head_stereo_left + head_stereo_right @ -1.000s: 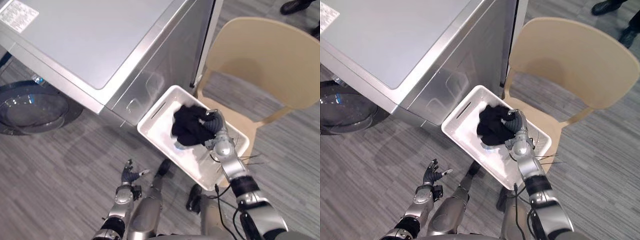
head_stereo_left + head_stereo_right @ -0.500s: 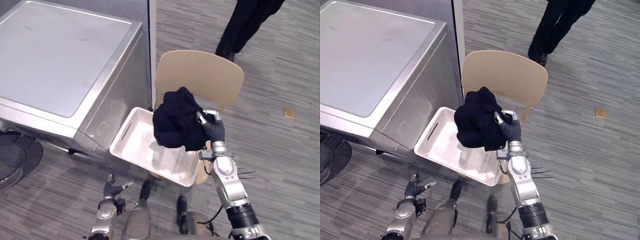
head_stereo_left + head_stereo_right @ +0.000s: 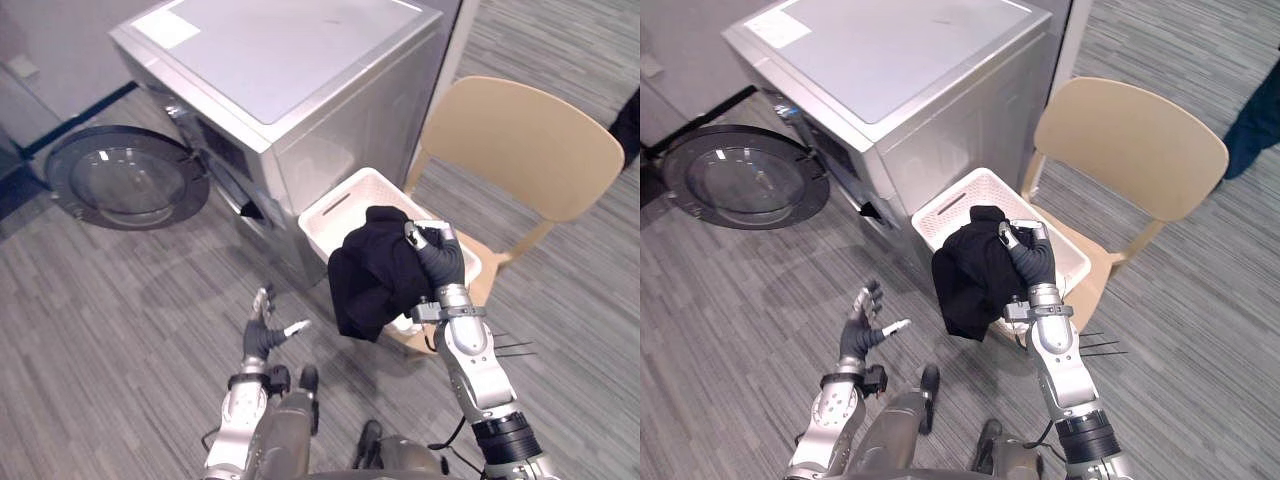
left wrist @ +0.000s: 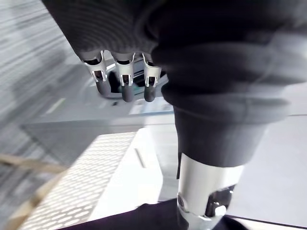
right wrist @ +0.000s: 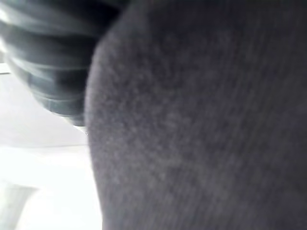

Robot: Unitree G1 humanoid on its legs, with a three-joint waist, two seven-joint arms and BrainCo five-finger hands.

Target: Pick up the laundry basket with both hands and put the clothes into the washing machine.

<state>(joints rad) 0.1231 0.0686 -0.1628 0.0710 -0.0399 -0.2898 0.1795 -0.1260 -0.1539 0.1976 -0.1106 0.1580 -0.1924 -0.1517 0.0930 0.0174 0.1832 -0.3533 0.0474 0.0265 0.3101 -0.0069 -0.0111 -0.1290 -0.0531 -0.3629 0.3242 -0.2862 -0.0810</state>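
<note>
Right hand [image 3: 437,262] grips a black garment [image 3: 372,285] above the basket [image 3: 345,215], its curled fingers partly buried in cloth. Left hand [image 3: 858,330] hangs low with fingers spread, holding nothing.

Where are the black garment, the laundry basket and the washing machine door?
black garment [image 3: 372,285], left eye view, middle of cloth
laundry basket [image 3: 355,195], left eye view, perforated inner wall
washing machine door [image 3: 125,180], left eye view, glass centre

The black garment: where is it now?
In both eye views the black garment hangs from the right hand, over the near rim of the white laundry basket, beside the washing machine.
</note>
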